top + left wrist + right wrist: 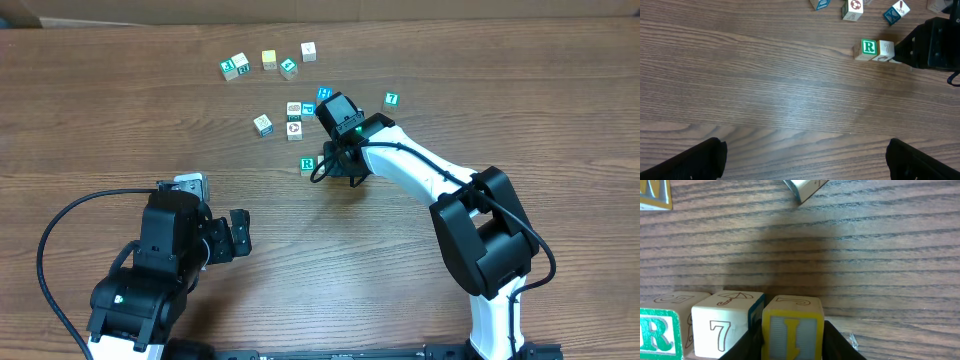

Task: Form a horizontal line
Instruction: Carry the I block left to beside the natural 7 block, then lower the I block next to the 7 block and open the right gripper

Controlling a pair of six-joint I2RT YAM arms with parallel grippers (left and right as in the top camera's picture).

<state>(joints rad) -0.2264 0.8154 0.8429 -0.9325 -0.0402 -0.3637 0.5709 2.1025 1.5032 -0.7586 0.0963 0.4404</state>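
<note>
A green R block (307,164) lies on the wooden table and also shows in the left wrist view (868,48). A white 7 block (885,50) touches its right side, and both show in the right wrist view (657,332) (722,325). My right gripper (340,165) is opening around a yellow-framed letter block (792,332), set right beside the 7 block, in line with it. My left gripper (240,232) is open and empty over bare table, nearer the front left (805,160).
Loose blocks lie behind the row: one (262,124), a small cluster (294,118), a blue one (324,94) and a green one (391,99). Several more lie near the back edge (269,59). A black cable loops at the left.
</note>
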